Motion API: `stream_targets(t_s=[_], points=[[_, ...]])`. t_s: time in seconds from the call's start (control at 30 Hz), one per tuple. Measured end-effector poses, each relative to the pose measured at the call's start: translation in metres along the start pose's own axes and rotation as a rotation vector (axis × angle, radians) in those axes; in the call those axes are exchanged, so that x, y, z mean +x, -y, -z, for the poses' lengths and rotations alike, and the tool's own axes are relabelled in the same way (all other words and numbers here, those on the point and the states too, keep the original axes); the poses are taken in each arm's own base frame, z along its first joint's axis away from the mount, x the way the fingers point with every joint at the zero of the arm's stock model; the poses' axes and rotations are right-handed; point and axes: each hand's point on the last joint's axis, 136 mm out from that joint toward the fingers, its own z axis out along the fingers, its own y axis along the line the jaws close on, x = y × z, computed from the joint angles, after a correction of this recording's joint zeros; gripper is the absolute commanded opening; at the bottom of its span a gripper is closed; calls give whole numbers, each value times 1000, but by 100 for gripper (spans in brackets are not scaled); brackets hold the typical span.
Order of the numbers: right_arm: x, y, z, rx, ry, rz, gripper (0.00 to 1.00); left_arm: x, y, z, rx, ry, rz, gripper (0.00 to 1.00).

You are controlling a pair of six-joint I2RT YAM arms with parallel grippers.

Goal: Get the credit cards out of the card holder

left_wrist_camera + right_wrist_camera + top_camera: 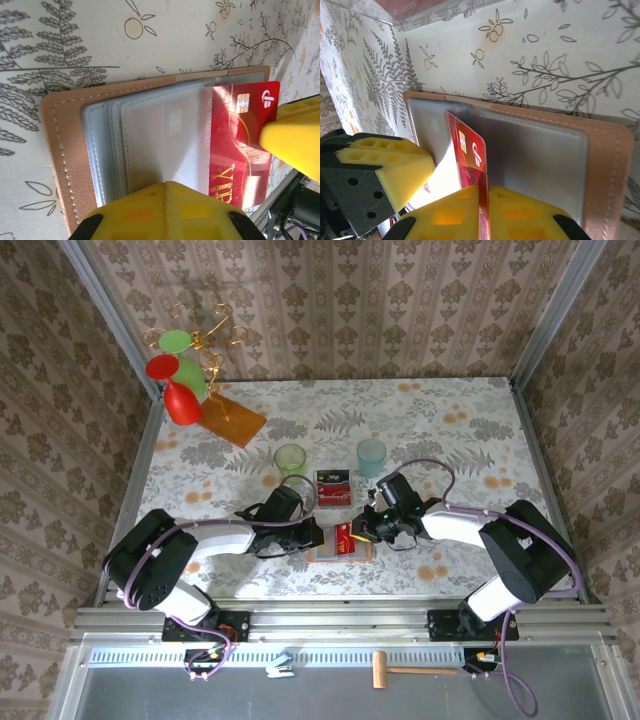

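Currently I see the tan leather folding card holder (345, 555) lying open on the floral-patterned table (450, 420), low in the centre of the top view, between my two grippers. The left gripper (165, 200) has its yellow fingers pressed together on the holder's clear grey sleeves. The right gripper (483, 200) pinches the glossy red credit card (469, 150), which juts partly out of a sleeve. A clear box with black and red cards (333, 488) lies just above the holder, between a green cup (290, 458) and a blue cup (371, 455).
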Motion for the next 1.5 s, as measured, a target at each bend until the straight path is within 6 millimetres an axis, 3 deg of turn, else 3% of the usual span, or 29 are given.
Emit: stream_targets(t_s=[0.5, 0.7, 1.0, 1.33, 1.5], points=[[-1, -5, 20, 57, 1, 83, 5, 0, 2, 0, 25, 10, 11, 14], [-7, -18, 28, 72, -10, 175, 2, -1, 8, 7, 39, 23, 10, 24], [-18, -39, 44, 108, -42, 435, 0, -16, 16, 37, 56, 104, 0, 28], [-31, -42, 39, 184, -175, 763, 0, -28, 21, 74, 73, 203, -43, 30], [-40, -53, 43, 183, -209, 968, 0, -26, 13, 85, 66, 229, -36, 30]])
